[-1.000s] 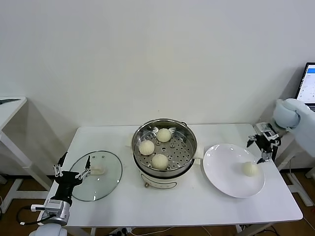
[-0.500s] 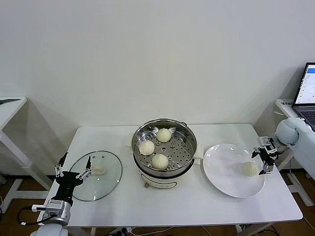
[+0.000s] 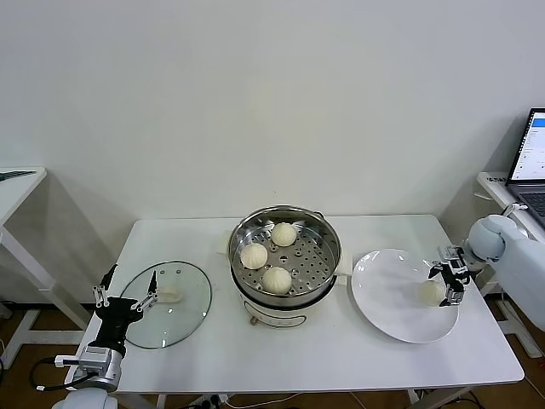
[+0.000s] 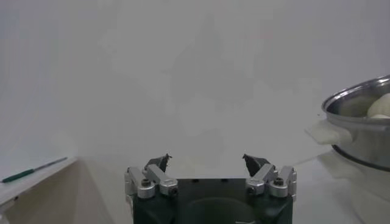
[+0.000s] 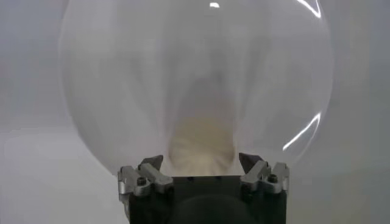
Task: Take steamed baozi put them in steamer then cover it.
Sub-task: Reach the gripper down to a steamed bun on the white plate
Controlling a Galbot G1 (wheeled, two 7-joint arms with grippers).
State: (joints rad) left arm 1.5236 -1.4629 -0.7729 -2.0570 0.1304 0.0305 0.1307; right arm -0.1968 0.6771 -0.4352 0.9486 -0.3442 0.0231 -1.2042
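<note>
Three baozi (image 3: 276, 279) lie on the perforated tray inside the steel steamer (image 3: 324, 273) at the table's middle. A fourth baozi (image 3: 431, 292) lies on the right part of the white plate (image 3: 387, 298). My right gripper (image 3: 449, 283) is open, low over that plate, its fingers on either side of this baozi; the right wrist view shows the bun (image 5: 201, 145) between the open fingertips (image 5: 252, 161). The steamer's rim also shows in the left wrist view (image 4: 359, 115). My left gripper (image 3: 128, 298) is open and idle at the table's left edge.
The round glass lid (image 3: 174, 317) with a white handle lies flat on the table to the left of the steamer, beside the left gripper. A laptop (image 3: 531, 162) stands on a side desk at the far right.
My right gripper has come down and leftward from the table's right edge, and now straddles the baozi on the plate. The left arm has not moved.
</note>
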